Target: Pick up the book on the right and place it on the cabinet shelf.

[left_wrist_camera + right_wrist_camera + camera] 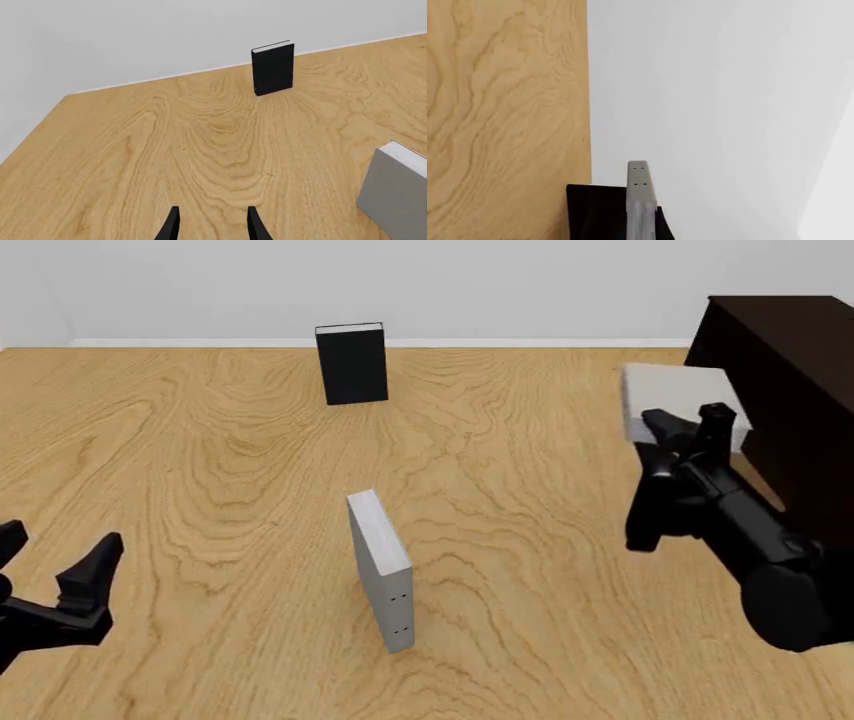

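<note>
Grey book (674, 400) clamped in right end effector (683, 430) (beside cabinet (787, 390)); left end effector (54, 560) apart

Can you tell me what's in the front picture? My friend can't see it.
The right gripper holds a pale grey book in the air beside a big dark cabinet at the table's right edge. Another grey book stands mid-table and a black book stands at the far side, while the left gripper waits open, near left.
</note>
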Available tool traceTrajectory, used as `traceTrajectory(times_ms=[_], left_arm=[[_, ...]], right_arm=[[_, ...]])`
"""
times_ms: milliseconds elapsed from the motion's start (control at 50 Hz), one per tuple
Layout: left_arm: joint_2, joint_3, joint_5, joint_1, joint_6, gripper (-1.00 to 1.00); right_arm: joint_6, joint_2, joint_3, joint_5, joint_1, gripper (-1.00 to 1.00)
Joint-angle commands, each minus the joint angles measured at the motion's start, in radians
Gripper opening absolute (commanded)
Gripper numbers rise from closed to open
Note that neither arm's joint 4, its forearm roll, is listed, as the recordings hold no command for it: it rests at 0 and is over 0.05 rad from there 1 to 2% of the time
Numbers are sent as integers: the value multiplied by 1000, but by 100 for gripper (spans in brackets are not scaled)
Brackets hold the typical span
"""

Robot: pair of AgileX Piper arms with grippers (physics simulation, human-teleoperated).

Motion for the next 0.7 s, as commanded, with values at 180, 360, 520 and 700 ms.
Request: traceTrajectory(times_ms=[180,360,520,700], left_arm=[[16,0,-11,-2,2,100],[26,0,-17,-5,1,100],[39,0,-27,-5,4,100],[25,0,-15,-1,2,100]], right_arm=[[36,103,-77,-36,-57,-100],[20,155,-106,-53,-104,-100],[36,163,-139,-26,-118,-100],[43,185,-176,-5,-149,-100]])
